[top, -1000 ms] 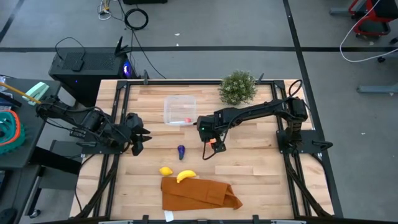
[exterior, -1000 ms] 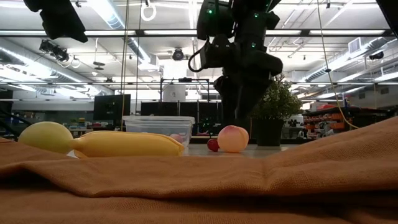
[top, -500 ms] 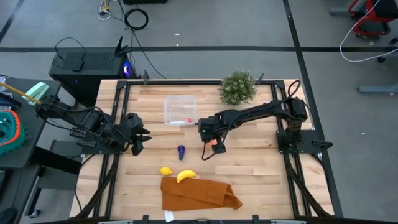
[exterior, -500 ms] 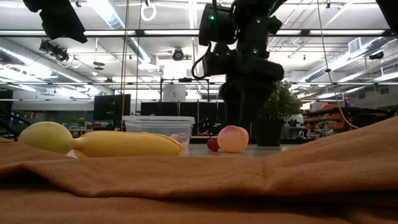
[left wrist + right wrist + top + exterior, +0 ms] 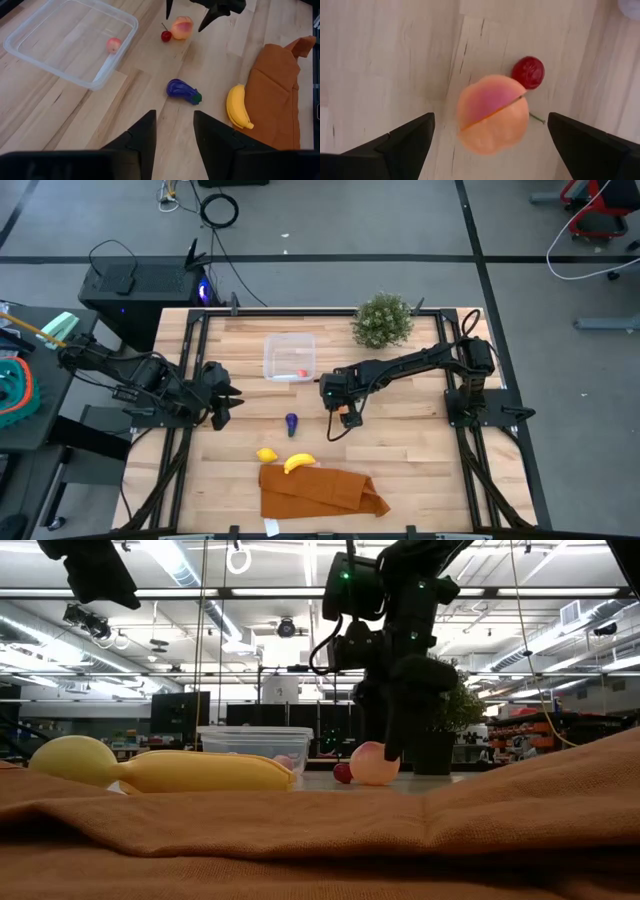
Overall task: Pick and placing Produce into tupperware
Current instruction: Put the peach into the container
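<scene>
Table (image 5: pixel 420 430): cloth (image 5: pixel 318 490) lies at the near edge, banana (image 5: pixel 298 463) and lemon (image 5: pixel 266 454) touching it. Tupperware (image 5: pixel 289 356) is set toward the far side, one small pink fruit (image 5: pixel 113 45) inside. Right gripper (image 5: pixel 347 411) is held above the peach (image 5: pixel 493 114), fingers spread wide on either side, nothing clasped. Left gripper (image 5: pixel 224 402) is parked at the table's left edge, fingers (image 5: pixel 141 139) partly apart, empty. Eggplant (image 5: pixel 291 423) lies mid-table; cherry (image 5: pixel 528 72) is just beside the peach.

The right arm reaches across the table, wrist bent down. The right gripper (image 5: pixel 490 142) points down with its fingers wide apart. The left arm waits at the left edge; the left gripper (image 5: pixel 172 130) is partly open.
</scene>
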Available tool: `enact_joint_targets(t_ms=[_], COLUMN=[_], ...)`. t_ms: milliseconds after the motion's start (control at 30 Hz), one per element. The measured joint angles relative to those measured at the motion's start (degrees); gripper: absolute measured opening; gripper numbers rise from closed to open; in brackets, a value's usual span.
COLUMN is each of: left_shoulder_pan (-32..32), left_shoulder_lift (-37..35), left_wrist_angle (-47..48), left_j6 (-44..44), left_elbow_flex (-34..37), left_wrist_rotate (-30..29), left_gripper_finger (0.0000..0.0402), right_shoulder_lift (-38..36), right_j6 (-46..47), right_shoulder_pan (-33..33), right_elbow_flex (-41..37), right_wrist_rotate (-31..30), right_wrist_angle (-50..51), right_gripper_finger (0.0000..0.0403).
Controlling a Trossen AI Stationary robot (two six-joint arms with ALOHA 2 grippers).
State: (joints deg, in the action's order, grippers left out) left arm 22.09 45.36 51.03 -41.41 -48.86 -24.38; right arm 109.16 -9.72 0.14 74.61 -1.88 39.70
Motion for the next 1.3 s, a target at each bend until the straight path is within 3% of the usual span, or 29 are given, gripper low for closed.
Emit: enact_joint_targets(t_ms=[567, 967, 1300], left_shoulder_pan=[0.00, 0.02, 0.02], left_shoulder_lift=[0.04, 0.00, 0.01], left_wrist_angle=[0.01, 0.26, 0.28], left_j6=[-1.06, -1.18, -1.35], left_elbow_flex=[0.00, 0.00, 0.00], left_wrist_rotate=[0.17, 0.20, 0.20], left_gripper_finger=[0.0135, 0.0140, 0.0137], right_shoulder_lift=[4.06, 3.26, 3.13], right_j6=[3.15, 1.95, -0.23], right_shoulder_pan=[-0.35, -0.33, -0.24], right_elbow_flex=[0.28, 0.40, 0.55], right_wrist_rotate=[1.05, 0.82, 2.43], right_wrist_angle=[-0.58, -0.43, -0.57], right_gripper_finger=[0.0393, 0.0353, 0.0349])
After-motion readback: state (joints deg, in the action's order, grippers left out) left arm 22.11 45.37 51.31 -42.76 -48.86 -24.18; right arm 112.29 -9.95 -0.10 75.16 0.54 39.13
